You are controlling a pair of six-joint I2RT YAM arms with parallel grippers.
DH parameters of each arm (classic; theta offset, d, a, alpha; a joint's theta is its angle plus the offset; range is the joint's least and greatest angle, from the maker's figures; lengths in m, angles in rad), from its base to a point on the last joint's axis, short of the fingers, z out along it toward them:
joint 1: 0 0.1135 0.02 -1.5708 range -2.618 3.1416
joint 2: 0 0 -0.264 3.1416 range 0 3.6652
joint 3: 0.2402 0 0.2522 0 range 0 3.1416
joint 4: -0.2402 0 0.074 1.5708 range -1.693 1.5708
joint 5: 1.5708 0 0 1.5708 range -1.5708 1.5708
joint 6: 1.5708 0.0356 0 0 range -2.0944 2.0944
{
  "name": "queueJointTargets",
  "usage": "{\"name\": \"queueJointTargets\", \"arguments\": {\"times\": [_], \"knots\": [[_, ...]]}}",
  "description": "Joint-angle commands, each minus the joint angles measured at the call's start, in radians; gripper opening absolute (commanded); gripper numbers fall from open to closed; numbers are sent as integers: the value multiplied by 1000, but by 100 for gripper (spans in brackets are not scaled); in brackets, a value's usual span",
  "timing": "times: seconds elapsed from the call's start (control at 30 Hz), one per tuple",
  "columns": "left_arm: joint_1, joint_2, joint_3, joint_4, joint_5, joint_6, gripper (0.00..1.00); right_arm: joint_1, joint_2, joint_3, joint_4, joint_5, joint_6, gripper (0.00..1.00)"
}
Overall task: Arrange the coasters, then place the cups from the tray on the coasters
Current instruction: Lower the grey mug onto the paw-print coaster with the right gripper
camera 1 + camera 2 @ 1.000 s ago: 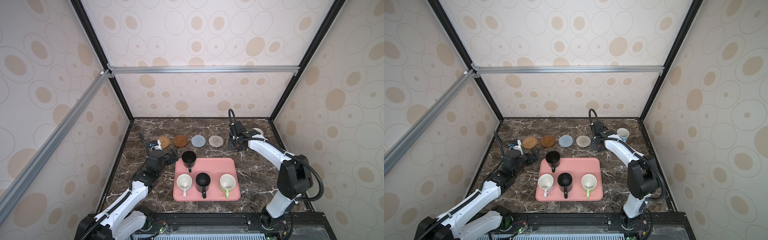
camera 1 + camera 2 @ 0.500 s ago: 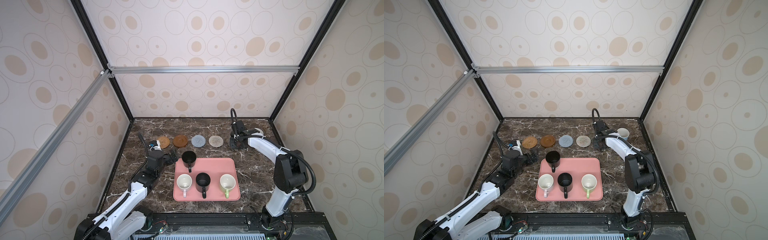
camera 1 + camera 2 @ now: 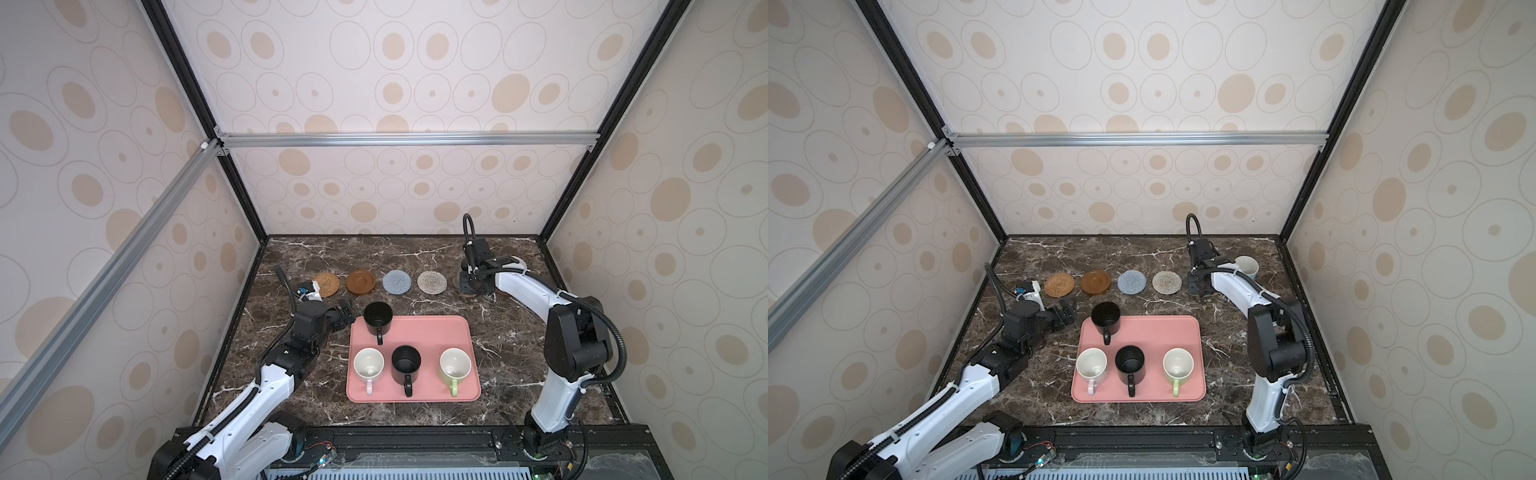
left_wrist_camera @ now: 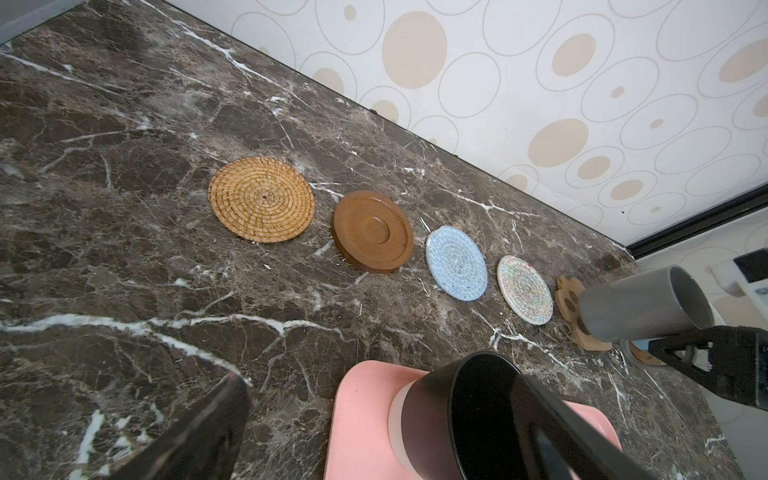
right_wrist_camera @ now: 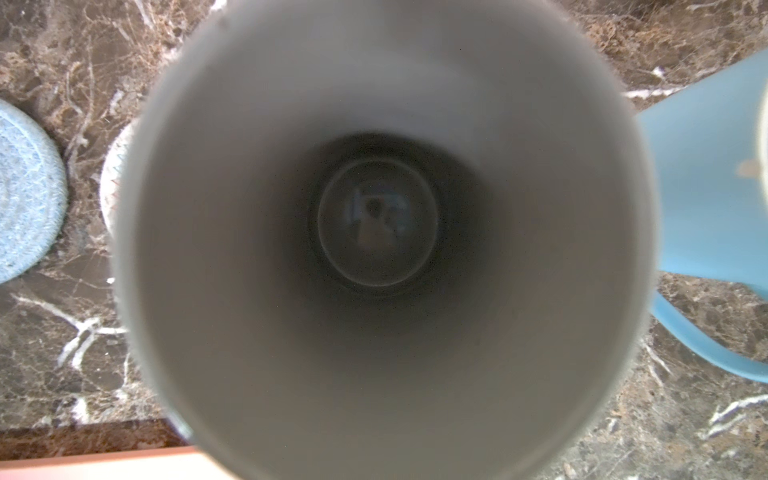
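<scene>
The right arm (image 3: pixel 573 345) has swung its elbow in closer to the tray (image 3: pixel 436 328) over the last second; its wrist barely shifted. The right gripper (image 3: pixel 471 286) is clamped on the grey mug (image 4: pixel 636 303) over the paw coaster (image 4: pixel 567 301), beyond the tray's far right corner; contact between them is unclear. The left gripper (image 3: pixel 345 311) gapes wide just off the tray's far left corner, beside 1 black mug (image 3: pixel 377 318) of 4 mugs on the tray. 4 round coasters (image 3: pixel 397 282) lie beyond its far edge
</scene>
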Motion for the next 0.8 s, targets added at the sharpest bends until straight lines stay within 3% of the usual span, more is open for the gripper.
{"name": "queueJointTargets", "arguments": {"times": [0.0,0.77], "knots": [[-8,-19,19,-7,-18,10,100,-13,5,50,59,27,-18,11],[-8,-33,15,-15,-24,6,100,-52,34,75,71,22,-36,11]]}}
